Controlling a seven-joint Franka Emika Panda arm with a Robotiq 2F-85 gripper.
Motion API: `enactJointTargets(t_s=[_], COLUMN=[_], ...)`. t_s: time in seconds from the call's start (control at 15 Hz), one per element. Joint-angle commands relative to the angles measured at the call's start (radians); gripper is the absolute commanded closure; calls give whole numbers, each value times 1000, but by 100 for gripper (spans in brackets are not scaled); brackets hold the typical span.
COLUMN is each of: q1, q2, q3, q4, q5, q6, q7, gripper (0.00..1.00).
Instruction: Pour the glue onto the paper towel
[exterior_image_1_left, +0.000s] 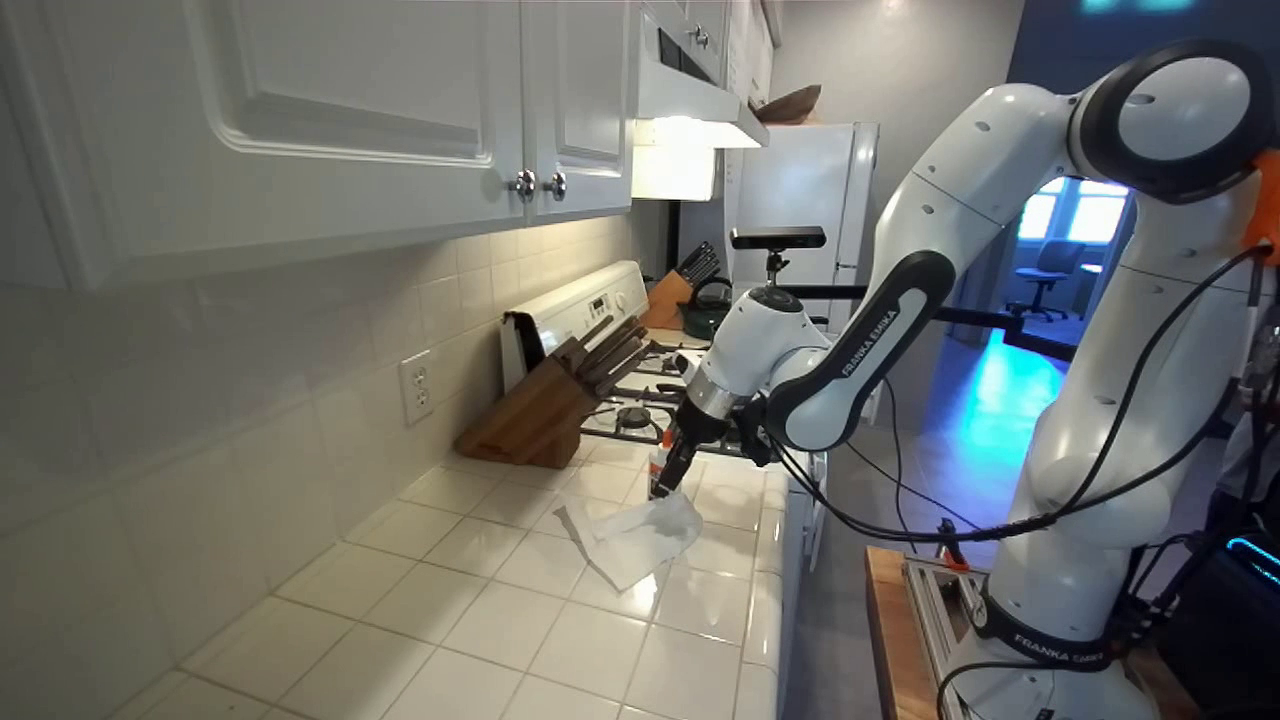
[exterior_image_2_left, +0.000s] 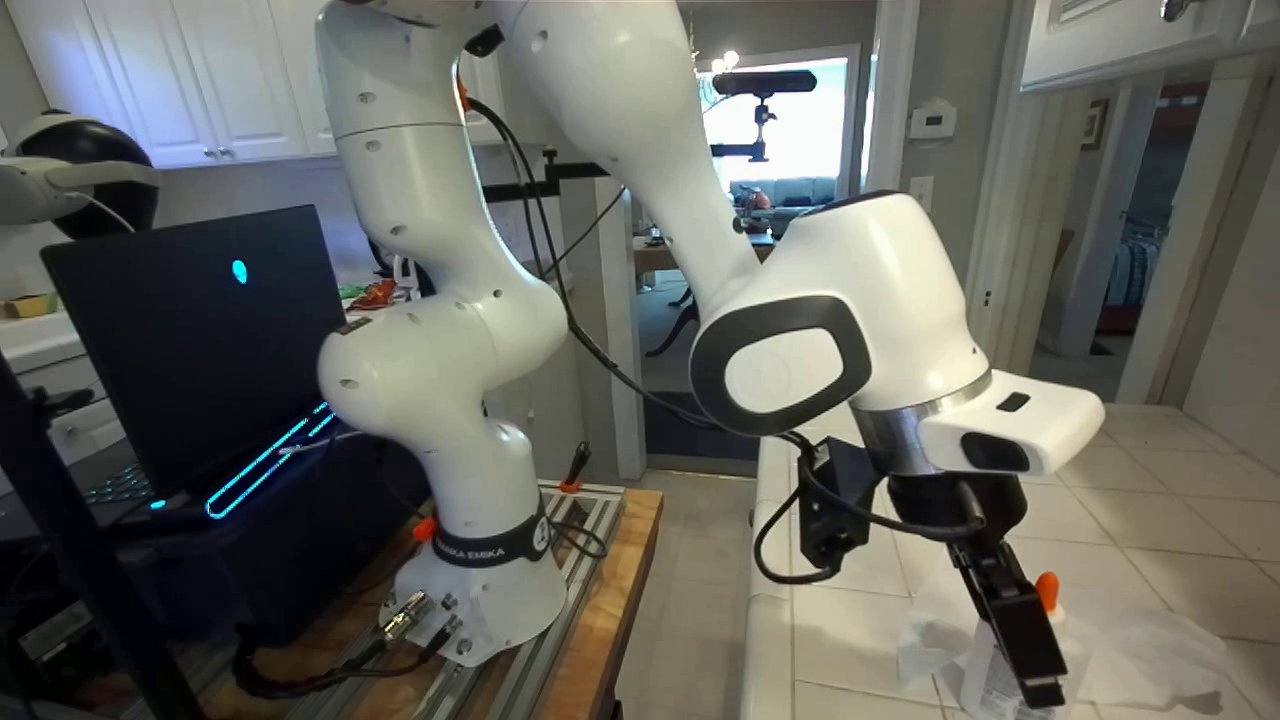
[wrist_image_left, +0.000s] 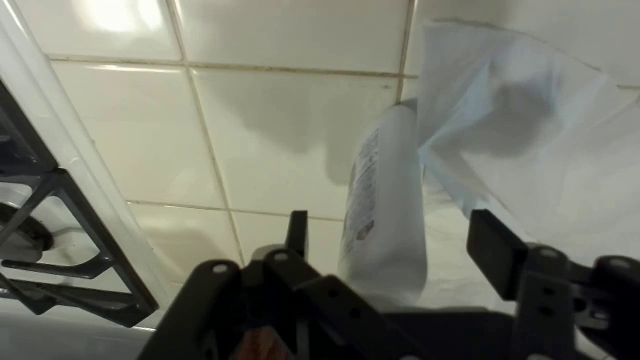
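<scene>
Glue bottle (wrist_image_left: 387, 210) stood upright on tiled counter (exterior_image_1_left: 560, 640) beside rumpled paper towel (wrist_image_left: 545, 165). Gripper (wrist_image_left: 395, 241) straddled bottle, fingers (wrist_image_left: 298, 234) spread, gaps both sides.

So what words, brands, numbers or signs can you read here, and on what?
"FRANKA EMIKA": along the robot arm.
"FRANKA EMIKA": on the black band round its bottom.
No word, just an alien-head sign: on the laptop.
Too small or blurred to read: the band's round emblem, the fine print on the glue bottle, the stove's control panel, the white wall box.
No readable numbers.
</scene>
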Motion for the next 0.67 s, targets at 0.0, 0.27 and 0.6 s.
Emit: enactJointTargets(t_s=[0.0,0.27,0.6], q1=[-31,-40,-51], q2=[24,25,14], q3=[25,35,47], q4=[15,17,16], q5=[-40,-40,-36], q6=[20,19,4], q7=[40,40,41], gripper=[47,74,93])
